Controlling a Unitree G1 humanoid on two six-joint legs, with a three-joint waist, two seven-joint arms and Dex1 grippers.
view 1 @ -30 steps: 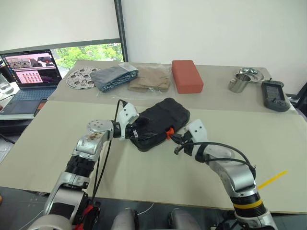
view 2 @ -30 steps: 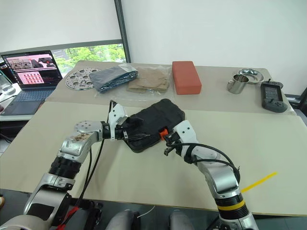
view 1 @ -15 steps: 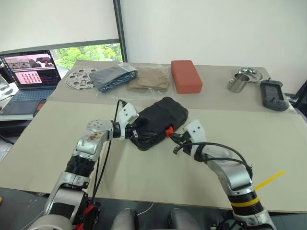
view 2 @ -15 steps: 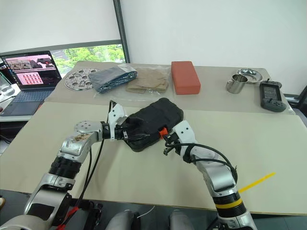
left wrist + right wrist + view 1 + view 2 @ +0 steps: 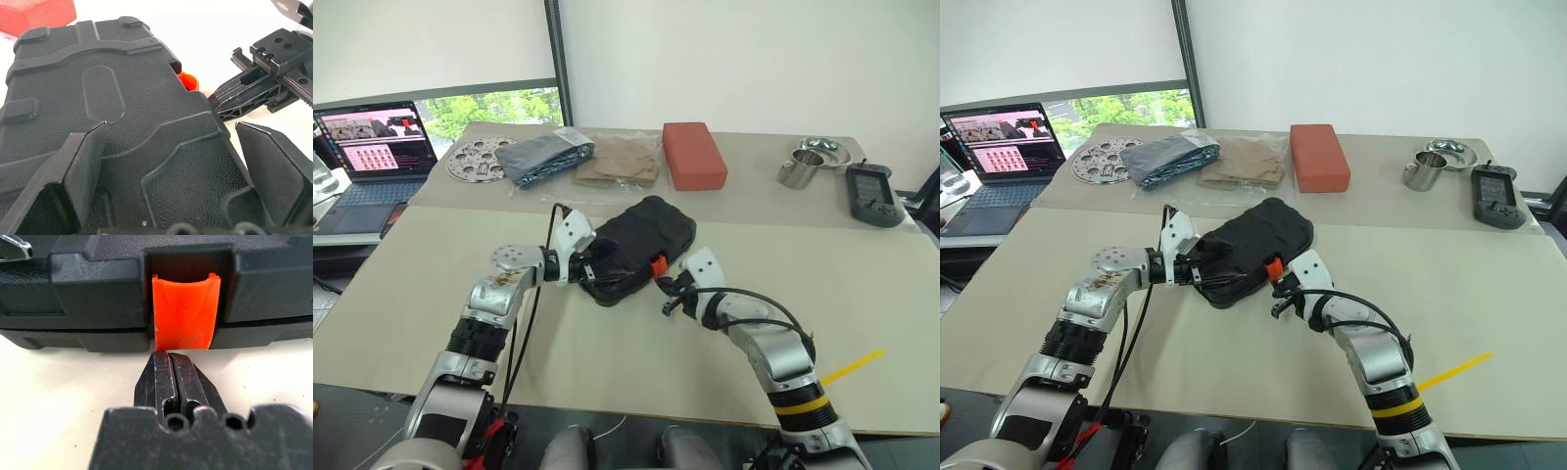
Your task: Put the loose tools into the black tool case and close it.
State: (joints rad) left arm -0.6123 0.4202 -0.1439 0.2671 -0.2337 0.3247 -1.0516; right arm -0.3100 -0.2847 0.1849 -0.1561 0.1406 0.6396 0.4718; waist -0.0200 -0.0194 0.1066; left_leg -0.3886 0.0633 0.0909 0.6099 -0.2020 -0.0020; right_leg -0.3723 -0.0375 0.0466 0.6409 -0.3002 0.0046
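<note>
Right wrist view: right gripper [image 5: 168, 363], fingers pressed together, tips at the orange latch [image 5: 184, 311] of the closed flat black plastic tool case [image 5: 631, 247] mid-table; left gripper [image 5: 171, 147], spread wide, straddles its corner.

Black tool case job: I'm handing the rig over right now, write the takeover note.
Left gripper: jaws open wide, straddling the near corner of the black tool case's lid, steadying it.
Right gripper: jaws shut, tips right at the lower edge of the orange latch; contact cannot be confirmed.
Case: lid down, lying on the tan table between the arms.
Done: lid lowered; no loose tools visible on the table.
Left: the latch looks unfastened, probably needs pressing home with the shut right jaws, then release the left.
</note>
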